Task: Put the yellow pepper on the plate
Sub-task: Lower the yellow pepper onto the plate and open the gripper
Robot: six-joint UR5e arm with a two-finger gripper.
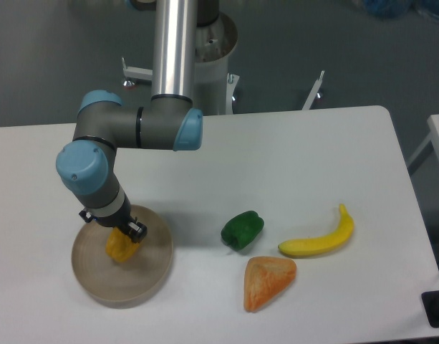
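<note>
The two-finger gripper (121,235) is down over the round, flat beige-tan plate (144,283), and the small blocky yellow-orange pepper (119,245) sits pinched in its grasp, jaws closed on the top of it. The pepper hangs directly beneath the fingers, its body pointing down toward the dish, over the upper-middle part of the plate's face and well inside the low rim. Whether its underside is touching the plate or hanging just above it, this view cannot settle; the two look very near.

That is the relation that matters here: pepper straight below the gripper, plate straight below the pepper. By my reading the carry is done and only the release is left, so the next move should be a short drop if any gap remains, then an opening of the fingers and a lift straight up. The risk looks small, perhaps a blocky pepper tipping onto its side once let go.

Off to the right on the white tabletop (298,150), well apart from the plate, lie a dark green pepper (242,229), an orange triangular wedge (267,280) and a long curved yellow banana (319,238), none of them near the arm.
</note>
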